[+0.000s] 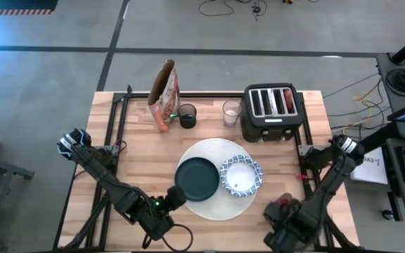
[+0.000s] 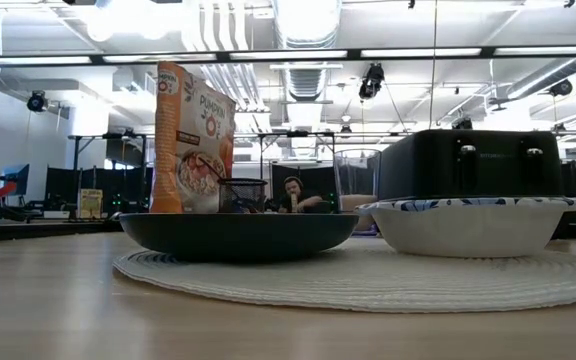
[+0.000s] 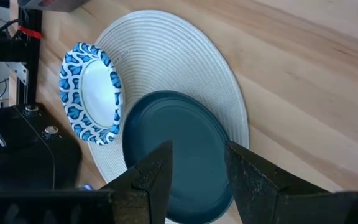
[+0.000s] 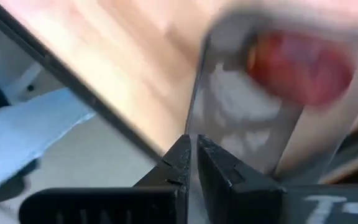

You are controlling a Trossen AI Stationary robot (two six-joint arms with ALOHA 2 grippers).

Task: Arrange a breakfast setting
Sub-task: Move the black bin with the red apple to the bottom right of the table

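- One dark green plate (image 1: 197, 178) and one patterned bowl (image 1: 241, 176) are sitting side by side on the round mat (image 1: 216, 208)
- Left gripper (image 3: 194, 180) is hovering half-open over the plate, gripping nothing
- Right gripper (image 4: 193, 163) is moving closed, empty

You have the big round white mat (image 1: 216, 204) lying flat on the wooden table. On it the dark green plate (image 1: 197, 178) sits upright, touching the blue-and-white patterned bowl (image 1: 241, 176), which overhangs the mat's edge. The small clear glass (image 1: 231, 112) stands well apart.
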